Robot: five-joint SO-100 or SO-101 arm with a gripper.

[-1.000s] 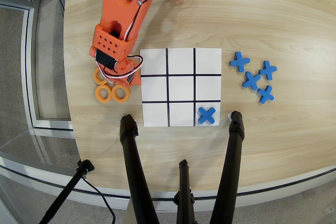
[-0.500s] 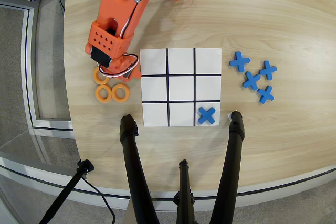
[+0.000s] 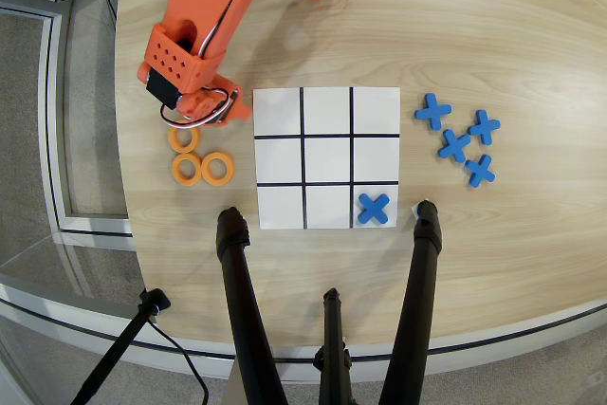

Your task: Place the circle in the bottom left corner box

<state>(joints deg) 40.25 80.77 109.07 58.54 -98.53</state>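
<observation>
We saw the most likely trouble at the pickup itself. Three orange rings showed in the overhead view, packed close at the left of the board: one ring (image 3: 184,138) lay partly under the orange arm's head, and two more, a left ring (image 3: 187,170) and a right ring (image 3: 218,169), sat side by side just below it, touching or nearly so. We judged that a descent onto any one of them could nudge a neighbour, or that a finger could land on two rings at once and drag both.

The pincer (image 3: 211,111) hung above the table (image 3: 474,35) near the board's upper left corner, tangled in white wires from this angle, and we could not tell whether its fingers were apart or together, nor whether they already carried a ring.

The circle, whichever ring served, was flat and thin with a wide hole, so we expected a shallow edge grip that could slip or tilt on the way over.

The bottom left corner box (image 3: 281,206) was bare white and only a little wider than a ring, so a skewed release could leave the ring across a black line. A blue cross (image 3: 375,208) already lay in the bottom right cell, and four more crosses (image 3: 458,139) lay well apart on the right, out of the way.
</observation>
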